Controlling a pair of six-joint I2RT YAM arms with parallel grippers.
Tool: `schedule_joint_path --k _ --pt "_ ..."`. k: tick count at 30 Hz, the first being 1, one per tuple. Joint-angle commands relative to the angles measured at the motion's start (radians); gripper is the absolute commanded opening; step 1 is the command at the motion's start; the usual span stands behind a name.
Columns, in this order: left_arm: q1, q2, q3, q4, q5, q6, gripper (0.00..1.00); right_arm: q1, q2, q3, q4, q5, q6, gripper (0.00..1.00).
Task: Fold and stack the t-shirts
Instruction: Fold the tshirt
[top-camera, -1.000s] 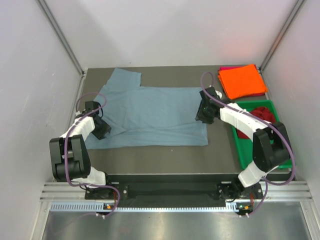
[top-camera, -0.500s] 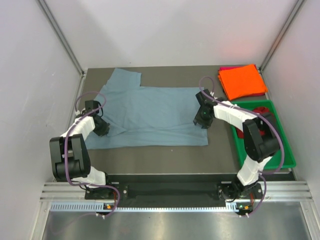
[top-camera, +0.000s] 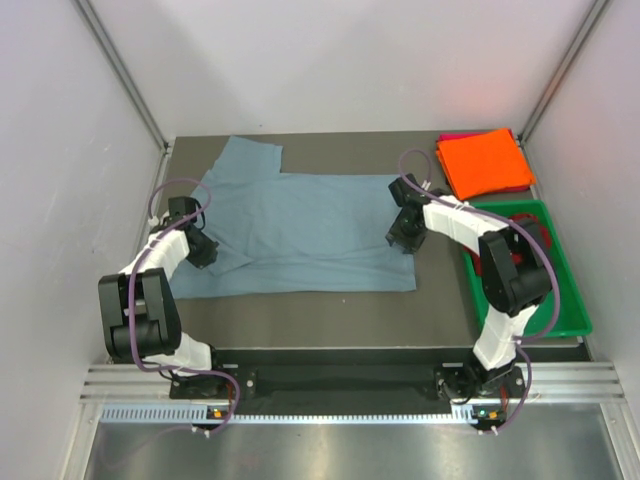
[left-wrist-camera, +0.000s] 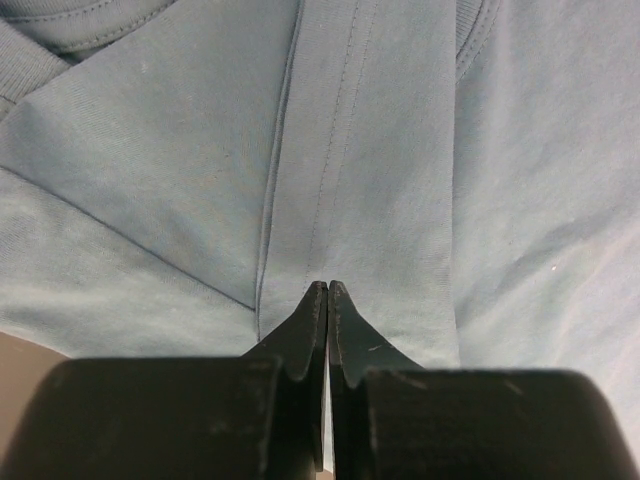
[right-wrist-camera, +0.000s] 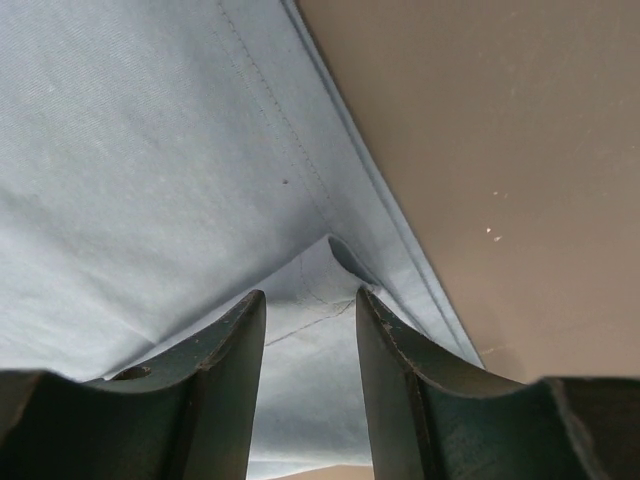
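Now: blue shirt (top-camera: 300, 225) lies spread on the table (top-camera: 440, 300), with a bare strip along the near edge. Left claw (left-wrist-camera: 328, 290) is pressed shut on a fold at its left edge; pinch unclear. Right claw (right-wrist-camera: 310, 300) is half-wide, straddling a raised hem corner. Orange shirt (top-camera: 485, 162) sits folded at the far right, and red shirt (top-camera: 527, 226) is in the tray (top-camera: 560, 315).

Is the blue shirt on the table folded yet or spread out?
Spread out: the blue-grey t-shirt lies flat across the table, a sleeve sticking out at far left, unlike the folded orange t-shirt.
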Motion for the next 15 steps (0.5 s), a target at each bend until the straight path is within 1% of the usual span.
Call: schedule_joint_path --k 1,2,3,4,5,6,9,10,12,13,15 --pt "-0.005 -0.004 0.042 0.016 -0.006 -0.001 0.00 -0.008 0.019 0.045 -0.036 0.033 0.029 0.42" --pt "-0.007 0.001 0.057 -0.012 -0.017 0.004 0.00 -0.008 0.021 0.048 -0.057 0.035 0.046 0.42" --pt "-0.008 0.001 0.063 -0.023 -0.044 0.012 0.02 -0.008 0.028 0.064 -0.073 0.038 0.054 0.42" --pt "-0.008 0.001 0.068 -0.035 -0.061 0.015 0.20 -0.008 0.042 0.073 -0.096 0.039 0.059 0.42" --pt "-0.008 -0.005 0.066 -0.040 -0.072 0.015 0.27 -0.008 0.050 0.084 -0.106 0.038 0.065 0.42" --pt "-0.008 -0.010 0.062 -0.041 -0.081 0.016 0.30 -0.008 0.059 0.100 -0.117 0.036 0.068 0.42" --pt "-0.008 -0.004 0.036 -0.006 -0.063 0.009 0.34 -0.006 0.081 0.114 -0.130 0.039 0.071 0.40" --pt "-0.008 0.002 0.028 0.005 -0.037 0.004 0.35 -0.009 0.082 0.111 -0.125 0.041 0.072 0.38" --pt "-0.008 0.025 0.006 0.025 0.003 -0.010 0.41 -0.009 0.079 0.101 -0.116 0.041 0.071 0.33" --pt "-0.008 0.031 0.002 0.034 0.020 -0.011 0.41 -0.009 0.073 0.096 -0.108 0.042 0.068 0.27" --pt "-0.011 0.039 -0.003 0.028 0.006 -0.013 0.39 -0.012 0.067 0.088 -0.105 0.048 0.066 0.21"
